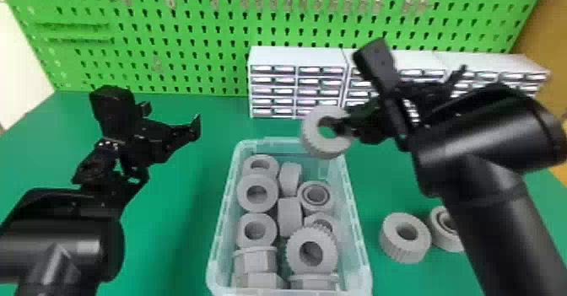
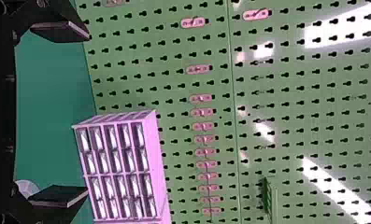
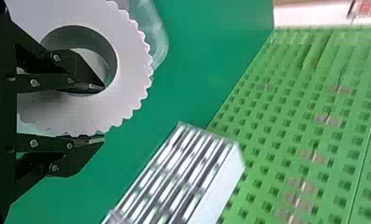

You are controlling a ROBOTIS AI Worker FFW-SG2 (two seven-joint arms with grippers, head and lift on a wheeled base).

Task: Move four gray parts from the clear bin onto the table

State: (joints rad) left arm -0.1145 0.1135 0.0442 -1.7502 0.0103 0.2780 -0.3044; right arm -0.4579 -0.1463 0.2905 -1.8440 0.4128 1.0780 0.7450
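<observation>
Right end effector (image 1: 348, 128) is grasping a toothed gray part (image 1: 311, 135) by its ring wall, one finger in the hole, at the 1 o'clock edge of the clear bin (image 1: 225, 198). Left end effector (image 1: 172, 116) released, fingers apart, bin's 10 o'clock. More gray parts (image 1: 245, 195) inside bin; two rings (image 1: 398, 249) on tabletop (image 1: 177, 236), bin's 3 o'clock.

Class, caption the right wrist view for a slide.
Right gripper gripping a toothed gray ring, one finger inside its hole.

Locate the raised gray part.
In the head view, the gray part is held by the right end effector, over the clear bin's far right corner.
</observation>
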